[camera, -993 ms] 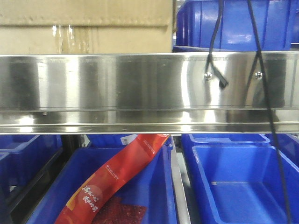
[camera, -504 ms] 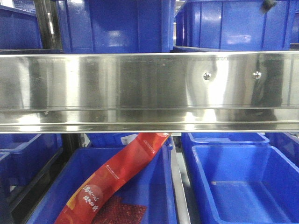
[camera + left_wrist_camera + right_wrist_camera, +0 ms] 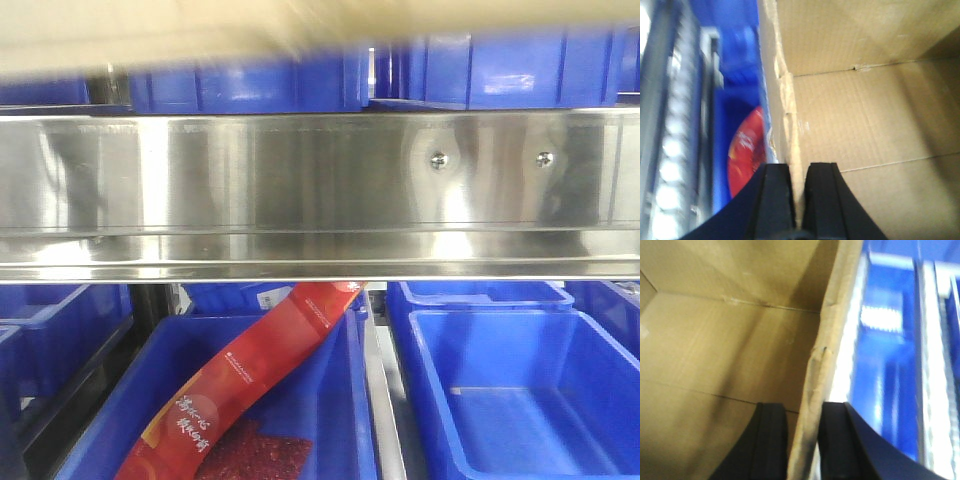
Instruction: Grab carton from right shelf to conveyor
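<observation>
carton (image 3: 865, 125), large plain brown corrugated cardboard box: looks light, stiff-walled, rim crushable. left gripper (image 3: 799, 169) and right gripper (image 3: 804, 409) each pinch opposite wall edges.

Brown corrugated carton (image 3: 865, 100): open, interior creased, blurred above right shelf (image 3: 300, 190); shelf rail shiny steel, two screws.

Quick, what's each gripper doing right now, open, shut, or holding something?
Left gripper: shut on a side wall of the carton.
Right gripper: shut on a carton wall too.
</observation>
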